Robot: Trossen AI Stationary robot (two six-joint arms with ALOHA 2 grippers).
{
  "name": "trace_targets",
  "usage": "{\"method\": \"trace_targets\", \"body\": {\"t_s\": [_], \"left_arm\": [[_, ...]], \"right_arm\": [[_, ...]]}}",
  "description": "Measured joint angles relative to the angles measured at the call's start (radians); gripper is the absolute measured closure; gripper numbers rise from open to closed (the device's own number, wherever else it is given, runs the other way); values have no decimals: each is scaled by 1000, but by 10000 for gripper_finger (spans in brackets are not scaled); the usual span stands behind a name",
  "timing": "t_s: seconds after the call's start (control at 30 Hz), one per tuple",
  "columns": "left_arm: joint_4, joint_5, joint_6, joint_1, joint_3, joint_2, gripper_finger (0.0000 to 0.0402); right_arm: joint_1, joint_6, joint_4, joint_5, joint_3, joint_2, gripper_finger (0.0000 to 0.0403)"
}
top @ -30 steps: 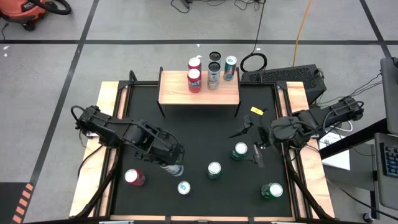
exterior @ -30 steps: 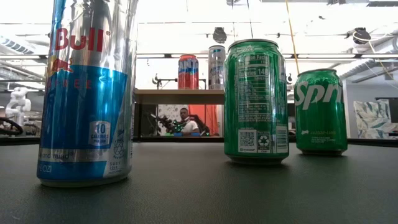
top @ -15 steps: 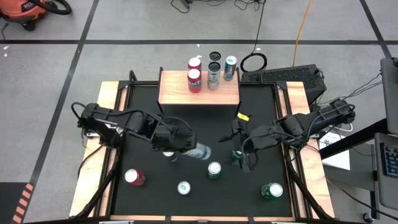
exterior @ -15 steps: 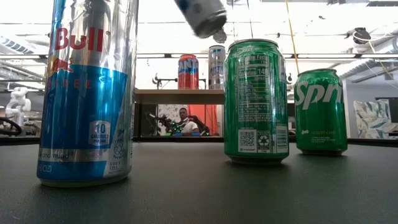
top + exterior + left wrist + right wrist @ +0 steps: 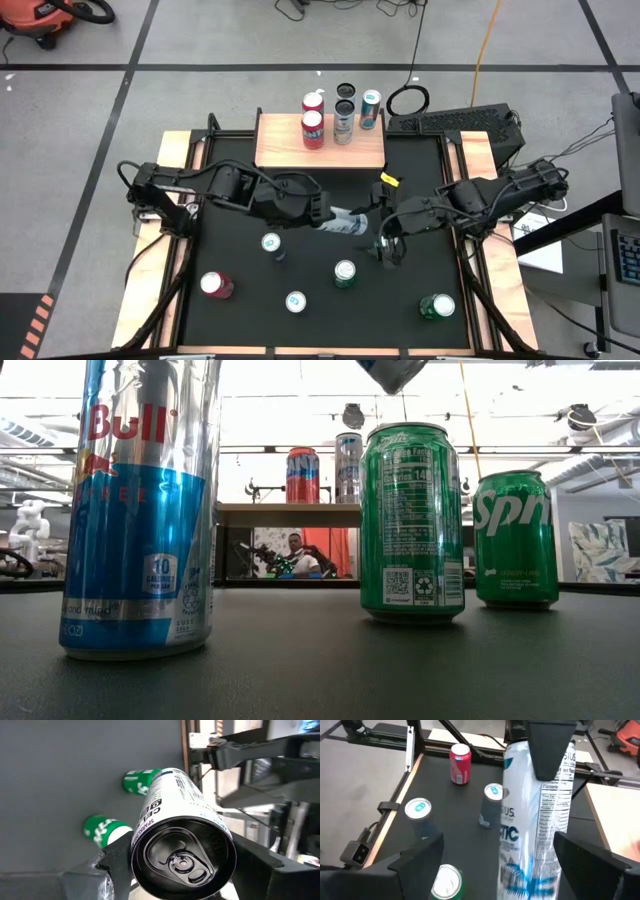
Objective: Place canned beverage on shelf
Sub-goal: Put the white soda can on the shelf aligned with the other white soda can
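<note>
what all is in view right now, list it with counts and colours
table: one, black, wood-edged
shelf: one, light wood, table's far edge
cans on shelf: five, two red, two silver, one teal, along the shelf's far side
held can: one, white and blue, lying over in mid-air above the table's middle
green cans: two in plain sight, near half of the table; a third seems part-hidden under the right gripper
blue-topped cans: two, near-left area
red can: one, near-left corner
person: one, beyond the table
left gripper: shut on held can
right gripper: open, at the can's other end
</note>
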Motion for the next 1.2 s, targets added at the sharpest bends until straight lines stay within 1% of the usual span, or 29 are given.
{"method": "trace_targets", "body": {"t_s": [0.3,0.47,0.63,0.97,1.2], "left_arm": [[16,0,12,9,0,0,151],[16,0,11,9,0,0,151],[16,0,11,8,0,0,151],[28,-11,12,8,0,0,151],[33,-12,12,7,0,0,151]], "right_arm": [[-46,-18,-14,9,0,16,46],[-68,-62,-11,18,0,24,46],[-89,-87,11,-29,0,49,46],[-97,-104,57,-33,-1,94,46],[-97,-121,81,-33,-2,95,46]]}}
